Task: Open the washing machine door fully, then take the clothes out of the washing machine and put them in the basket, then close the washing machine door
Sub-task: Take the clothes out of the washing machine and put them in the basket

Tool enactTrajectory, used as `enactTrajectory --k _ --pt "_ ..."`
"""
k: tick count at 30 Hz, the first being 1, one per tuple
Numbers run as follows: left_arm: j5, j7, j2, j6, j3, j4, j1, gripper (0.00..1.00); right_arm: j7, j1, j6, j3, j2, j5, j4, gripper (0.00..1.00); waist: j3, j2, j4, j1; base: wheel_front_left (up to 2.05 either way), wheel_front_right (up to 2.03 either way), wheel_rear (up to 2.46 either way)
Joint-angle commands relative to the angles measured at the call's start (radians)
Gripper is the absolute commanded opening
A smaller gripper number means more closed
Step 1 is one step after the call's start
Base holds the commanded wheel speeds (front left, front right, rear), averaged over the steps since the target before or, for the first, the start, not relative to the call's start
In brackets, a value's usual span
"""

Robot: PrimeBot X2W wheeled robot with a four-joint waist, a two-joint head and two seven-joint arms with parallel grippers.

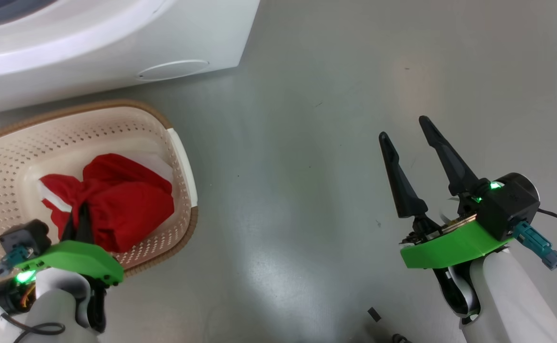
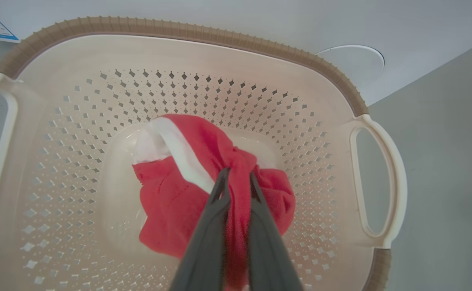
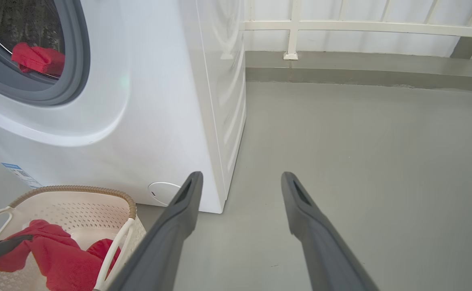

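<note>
The cream basket [image 1: 183,157] stands on the floor before the white washing machine [image 1: 116,33]. A red and white garment of the clothes [image 1: 121,195] lies in the basket, and my left gripper [image 1: 82,212] is shut on a fold of it. In the left wrist view the fingers [image 2: 215,226] pinch the red cloth [image 2: 171,202] above the basket's base [image 2: 118,169]. My right gripper [image 1: 403,127] hangs open over bare floor to the right, holding nothing. The right wrist view shows another red garment [image 3: 38,58] inside the drum behind the grey seal [image 3: 72,81]. The washing machine door is out of view.
Grey floor [image 1: 307,166] spreads to the right of the basket and machine. A low kerb and white railing [image 3: 340,28] run along the far side. A blue label [image 3: 17,173] sits at the machine's lower corner, and a round cap [image 1: 173,70] near its base.
</note>
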Motion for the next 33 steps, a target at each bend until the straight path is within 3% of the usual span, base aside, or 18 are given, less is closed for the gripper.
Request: enactTrajectory --k 1,2,5,6,7,22,33 --pt "0.011 -0.009 0.024 -0.01 0.032 0.002 0.0 0.0 -0.006 0.003 0.0 0.021 -0.004 0.011 -0.024 1.0 0.004 0.0 0.003 0.0 0.0 0.0 0.0" --pt "0.013 -0.009 0.023 -0.012 0.036 0.01 -0.007 0.0 -0.006 0.002 0.0 0.022 -0.004 0.012 -0.024 1.0 0.004 0.0 0.004 0.0 0.0 0.0 0.0" --pt "0.016 -0.009 0.022 -0.02 0.047 0.036 -0.022 0.43 -0.006 0.0 0.0 0.026 -0.004 0.014 -0.021 1.0 0.003 0.0 0.005 0.0 0.0 0.0 0.0" --pt "0.019 -0.009 0.023 -0.021 0.058 0.048 -0.03 0.9 -0.006 -0.002 0.0 0.028 -0.004 0.015 -0.018 1.0 0.0 0.0 0.006 0.0 0.0 0.0 0.0" --pt "0.024 -0.009 0.023 -0.021 0.06 0.052 -0.033 1.0 -0.006 -0.002 0.0 0.028 -0.004 0.015 -0.017 1.0 -0.003 0.0 0.007 0.0 0.0 0.0 0.0" --pt "0.066 -0.009 -0.004 -0.018 0.102 0.019 0.023 1.0 -0.006 0.035 0.0 0.041 -0.004 0.005 0.029 1.0 -0.149 0.0 0.043 0.0 0.0 0.0 0.0" --pt "0.104 -0.009 -0.027 -0.026 0.061 -0.216 0.147 1.0 -0.006 0.103 0.0 0.02 -0.004 -0.017 0.087 1.0 -0.316 0.0 0.104 0.0 0.0 0.0 0.0"
